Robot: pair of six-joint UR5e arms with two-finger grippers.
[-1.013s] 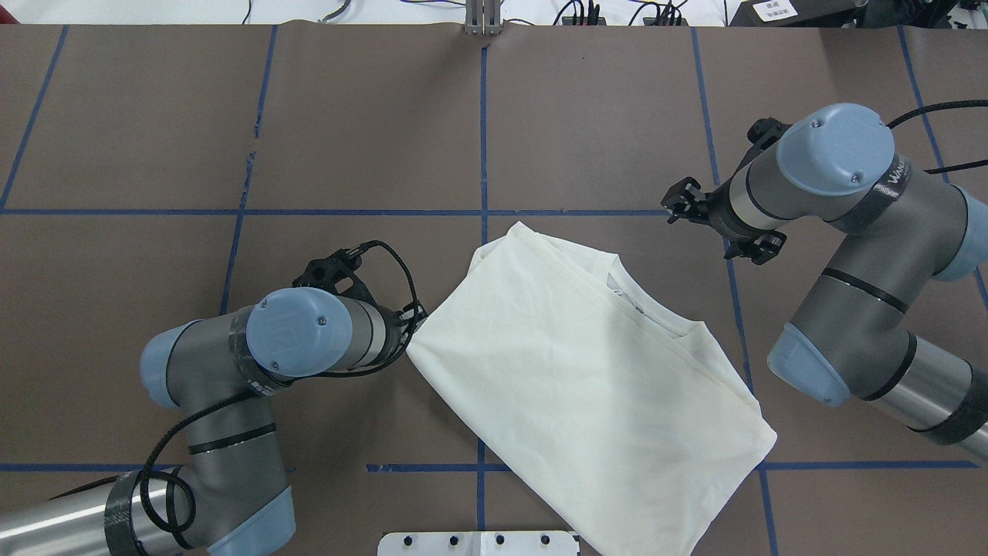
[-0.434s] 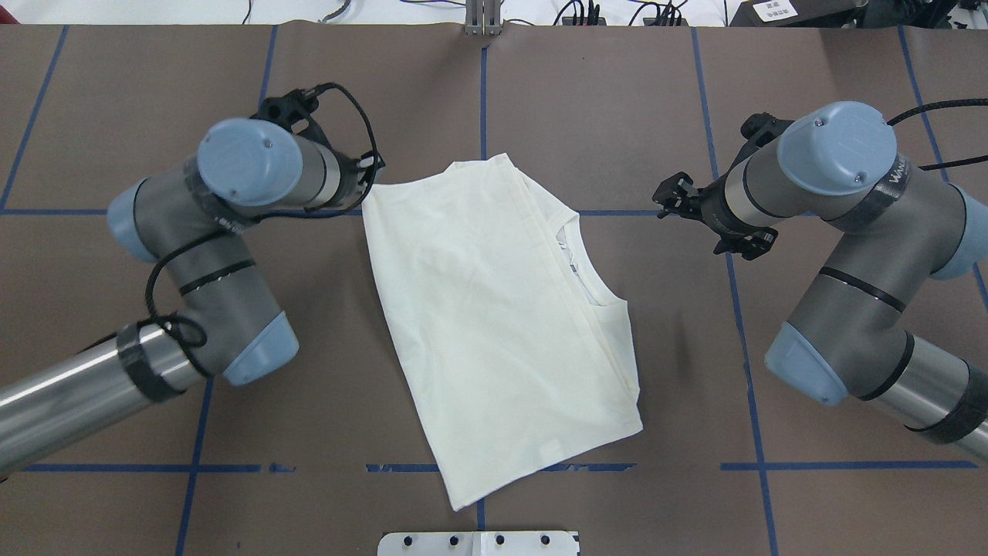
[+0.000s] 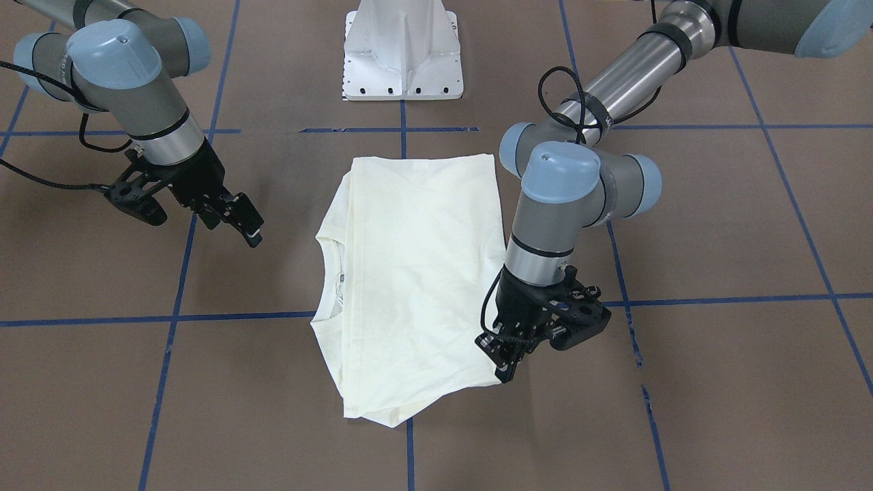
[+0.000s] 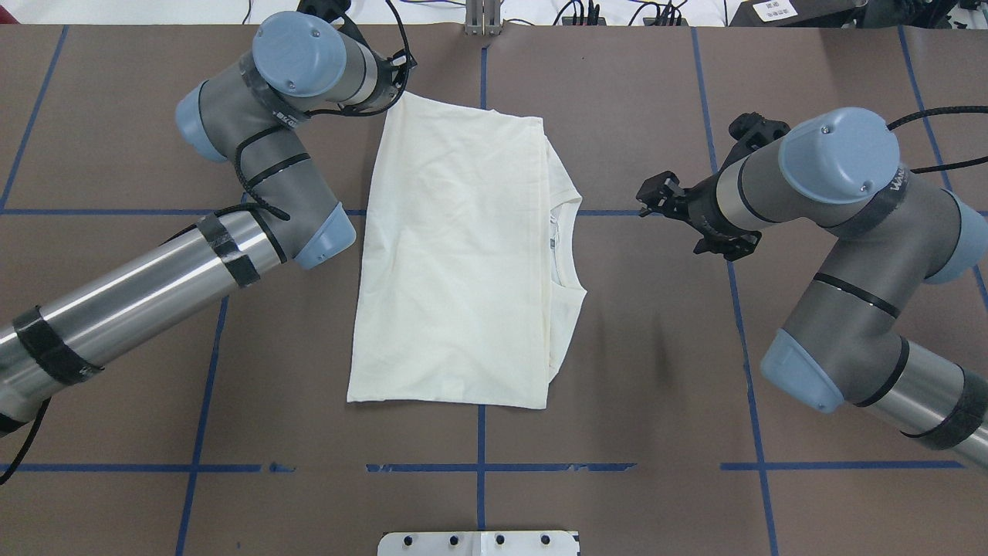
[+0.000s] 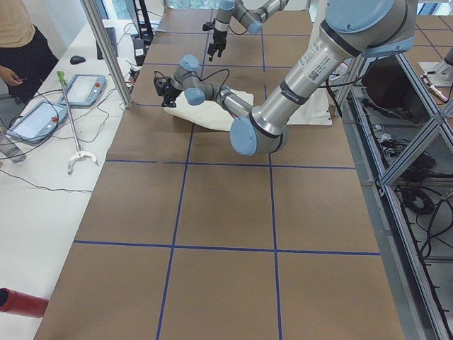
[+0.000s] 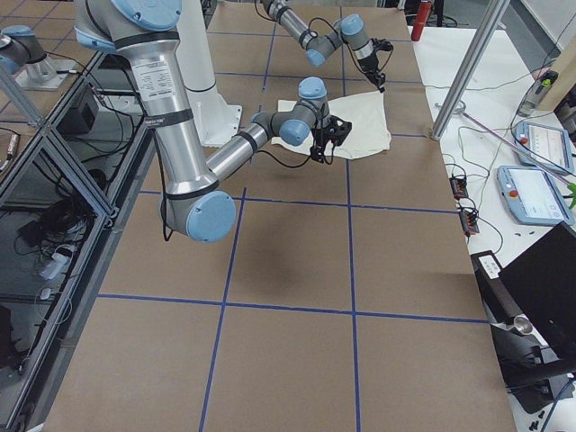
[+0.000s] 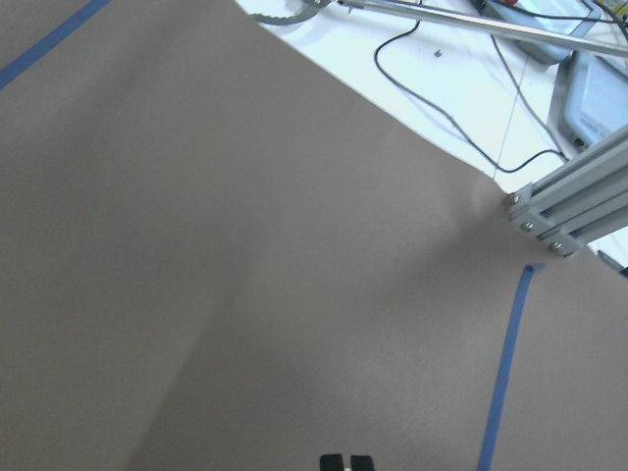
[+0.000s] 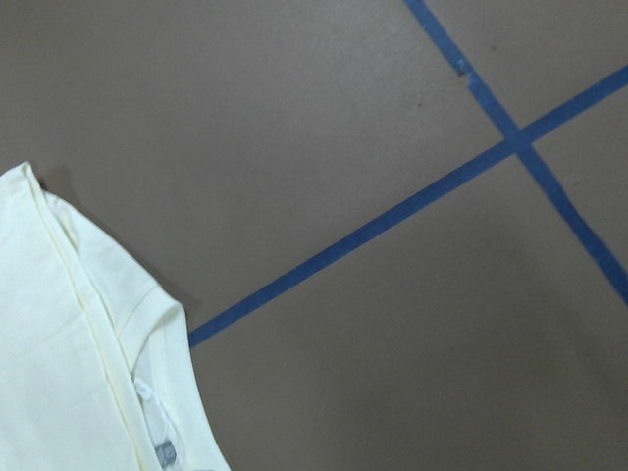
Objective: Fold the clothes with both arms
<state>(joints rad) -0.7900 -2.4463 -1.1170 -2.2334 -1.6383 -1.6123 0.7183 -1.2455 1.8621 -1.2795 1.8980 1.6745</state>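
The cream T-shirt [image 4: 455, 262] lies folded and flat on the brown table, plain side up, with its collar toward my right; it also shows in the front view [image 3: 409, 286]. My left gripper [image 4: 399, 83] is at the shirt's far left corner and is shut on that corner; in the front view [image 3: 503, 372] its tips pinch the cloth. My right gripper [image 4: 647, 197] hovers open and empty beside the collar, apart from the cloth, and shows in the front view too [image 3: 247, 228]. The right wrist view shows the collar edge [image 8: 69, 373].
Blue tape lines [image 4: 478, 467] grid the brown table cover. The white pedestal base [image 4: 478, 543] sits at the near edge. A metal post [image 4: 482, 19] and cables stand at the far edge. A side table with pendants [image 5: 42, 117] lies beyond it.
My left arm has swung from the near side to the far side, dragging the shirt corner with it. The shirt has turned and now lies square. My right gripper has shifted slightly left.
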